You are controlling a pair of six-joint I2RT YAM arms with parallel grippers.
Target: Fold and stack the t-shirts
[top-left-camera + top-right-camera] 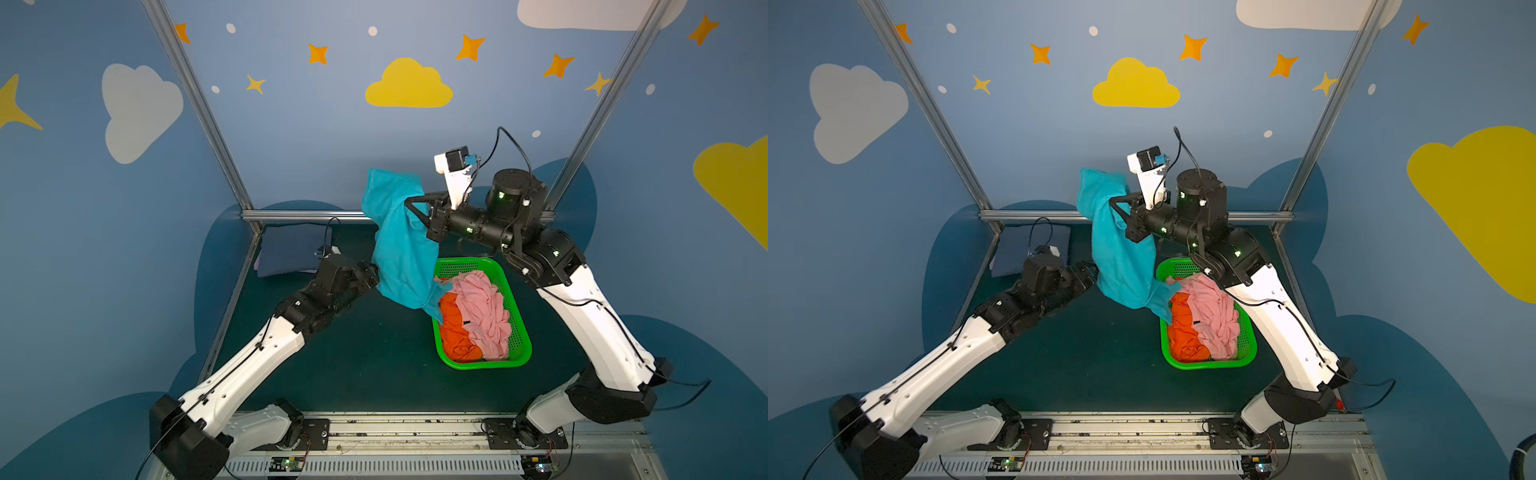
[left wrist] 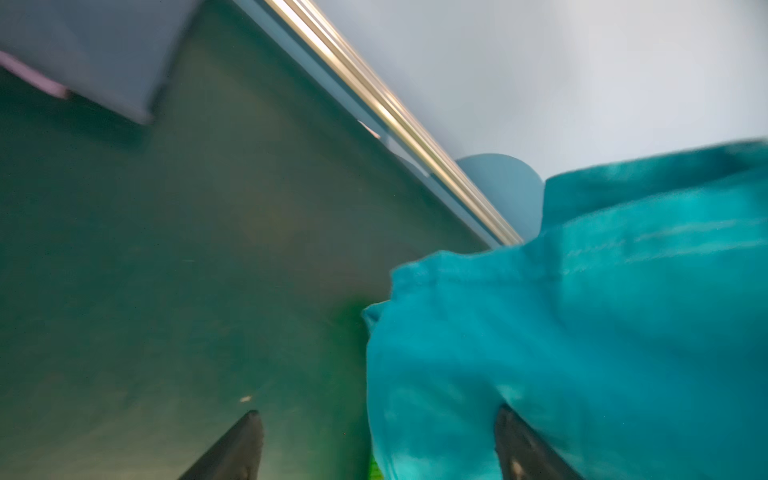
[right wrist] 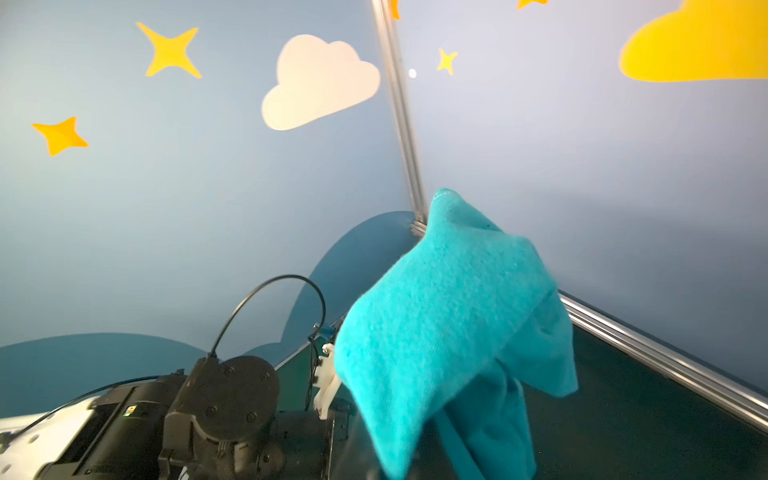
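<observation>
Right wrist view shows the soft teal cotton t-shirt (image 3: 449, 332) bunched and draped over the right end effector (image 1: 411, 205), whose jaws are clamped on it. In both top views it hangs above the dark green desk (image 1: 353, 374), at 11 o'clock from the green perforated plastic basket (image 1: 521, 336). Its lowest tip is over the basket's 9 o'clock rim, near the crumpled orange tee (image 1: 455, 332) and crumpled pink tee (image 1: 486, 307).

The left end effector (image 2: 380, 446) is spread wide at the hanging edge, gripping nothing. A folded slate-blue tee (image 1: 286, 253) lies at the desk's 10 o'clock corner.

The step looks like lifting out and spreading. Next, the right jaws should open and let go of the teal tee.
</observation>
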